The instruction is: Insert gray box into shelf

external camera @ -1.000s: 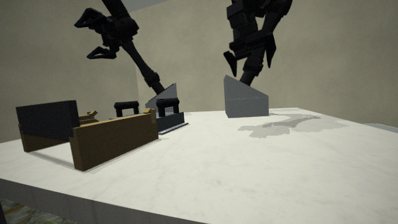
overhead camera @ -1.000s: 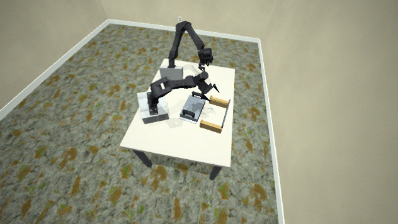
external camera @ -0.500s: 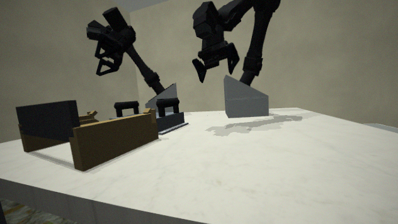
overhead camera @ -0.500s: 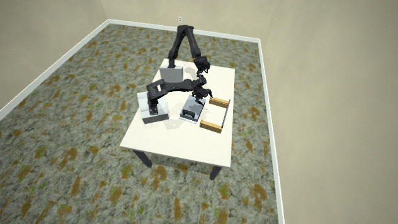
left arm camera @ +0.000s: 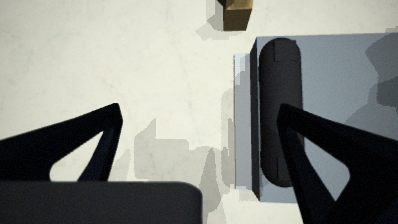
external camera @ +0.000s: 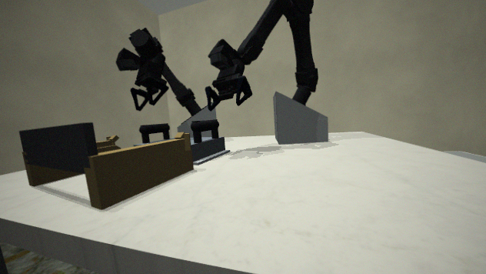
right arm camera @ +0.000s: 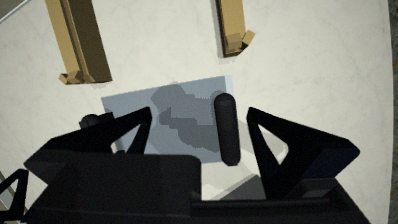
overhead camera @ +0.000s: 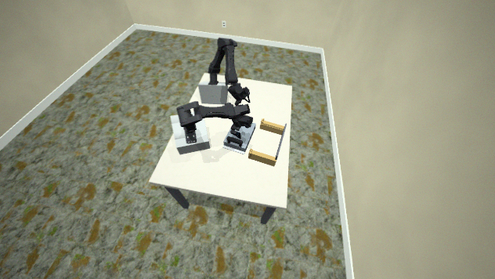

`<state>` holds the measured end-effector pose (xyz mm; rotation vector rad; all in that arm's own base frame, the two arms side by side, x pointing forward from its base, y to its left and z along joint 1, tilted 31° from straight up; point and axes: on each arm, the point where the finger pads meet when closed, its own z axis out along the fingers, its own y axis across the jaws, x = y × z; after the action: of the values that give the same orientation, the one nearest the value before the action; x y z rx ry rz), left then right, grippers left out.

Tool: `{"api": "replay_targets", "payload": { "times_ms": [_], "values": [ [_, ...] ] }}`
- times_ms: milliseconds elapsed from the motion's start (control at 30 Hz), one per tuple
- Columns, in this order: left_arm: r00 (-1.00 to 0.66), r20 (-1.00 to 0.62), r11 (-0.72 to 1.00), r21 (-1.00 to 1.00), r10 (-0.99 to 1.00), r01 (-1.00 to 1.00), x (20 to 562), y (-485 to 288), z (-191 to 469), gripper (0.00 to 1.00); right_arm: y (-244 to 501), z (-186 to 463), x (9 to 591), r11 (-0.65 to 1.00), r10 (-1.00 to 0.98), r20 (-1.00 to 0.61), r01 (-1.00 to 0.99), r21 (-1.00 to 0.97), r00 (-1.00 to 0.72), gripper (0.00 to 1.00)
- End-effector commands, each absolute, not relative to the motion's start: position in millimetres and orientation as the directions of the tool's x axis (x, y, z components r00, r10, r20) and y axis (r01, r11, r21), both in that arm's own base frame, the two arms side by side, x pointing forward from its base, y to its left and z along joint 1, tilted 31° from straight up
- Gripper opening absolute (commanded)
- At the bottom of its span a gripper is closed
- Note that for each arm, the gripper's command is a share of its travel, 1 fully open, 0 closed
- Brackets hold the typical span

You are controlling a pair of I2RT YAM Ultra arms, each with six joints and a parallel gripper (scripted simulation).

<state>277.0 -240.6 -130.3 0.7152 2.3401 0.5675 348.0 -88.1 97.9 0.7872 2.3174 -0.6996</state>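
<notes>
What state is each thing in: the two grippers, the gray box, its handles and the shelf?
Left gripper: open, holding nothing.
Right gripper: open, holding nothing.
Gray box: on the table, outside the shelf.
Black handles: raised on the box, ungripped.
Shelf: empty, standing on the table.
</notes>
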Motion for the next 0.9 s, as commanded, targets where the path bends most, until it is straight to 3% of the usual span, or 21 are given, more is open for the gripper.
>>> {"api": "replay_targets", "payload": {
  "times_ms": [0,400,500,867],
  "values": [
    [-0.605,-0.569,0.819,0.495,0.557,0.289,266,-265,-137,1.0,-85,88,310,0.721,0.343,-0.543,0.585,-0.37,-0.767,1.0],
    [-0.554,-0.624,0.833,0.452,0.55,0.319,228,-278,-155,1.0,-88,73,264,0.745,0.343,-0.389,0.5,-0.442,-0.855,1.0],
    [-0.543,-0.61,0.816,0.463,0.577,0.346,228,-289,-159,1.0,-92,88,288,0.729,0.349,-0.482,0.556,-0.399,-0.804,1.0],
    [-0.564,-0.592,0.816,0.459,0.575,0.35,236,-290,-170,1.0,-99,65,273,0.717,0.358,-0.426,0.537,-0.445,-0.831,1.0]
  ]
}}
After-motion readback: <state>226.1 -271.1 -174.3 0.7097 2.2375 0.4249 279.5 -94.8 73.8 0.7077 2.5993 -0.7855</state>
